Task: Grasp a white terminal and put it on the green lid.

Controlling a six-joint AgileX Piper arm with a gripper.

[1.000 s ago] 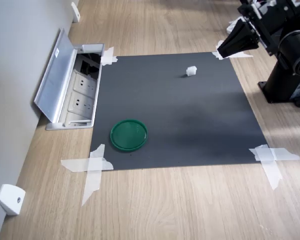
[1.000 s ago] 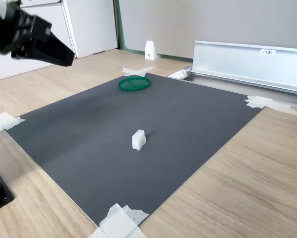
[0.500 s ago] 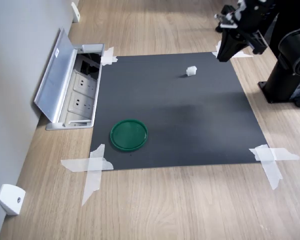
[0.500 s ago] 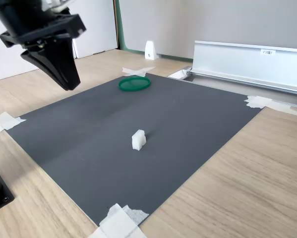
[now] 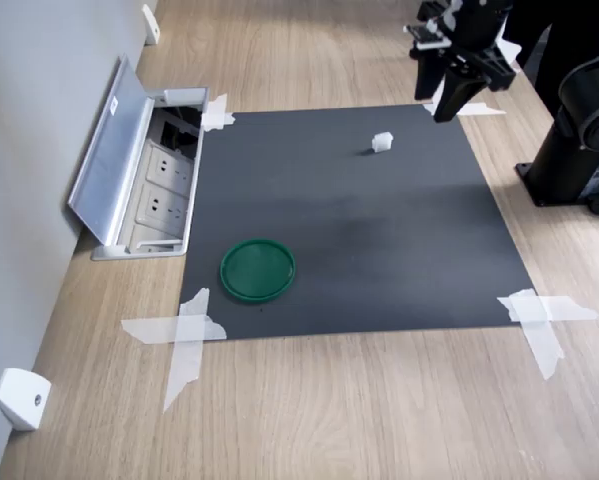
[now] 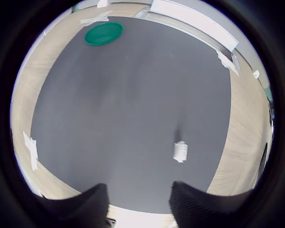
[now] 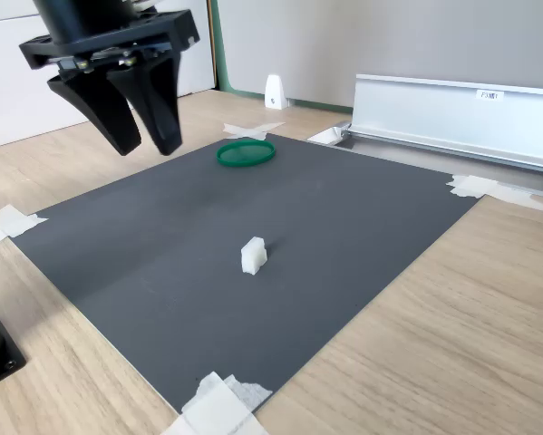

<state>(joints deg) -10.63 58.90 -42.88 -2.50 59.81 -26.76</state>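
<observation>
The white terminal stands on the dark grey mat, toward the first exterior view's upper right; it also shows as the white terminal and the white terminal. The green lid lies flat near the mat's opposite end, seen too as the green lid and the green lid. My gripper hangs in the air above the mat's corner, fingers pointing down. It is open with nothing between the fingers, clearly apart from the terminal. In the second exterior view the gripper is at the upper left.
An open floor socket box with a silver flap borders the mat beside the wall. White tape strips hold the mat's corners. The arm's black base stands at the first exterior view's right edge. A white wedge piece sits by the wall.
The gripper has swung from a slanted pose to pointing straight down and turned, so both spread fingers now show in the second exterior view. The terminal and lid have not moved.
</observation>
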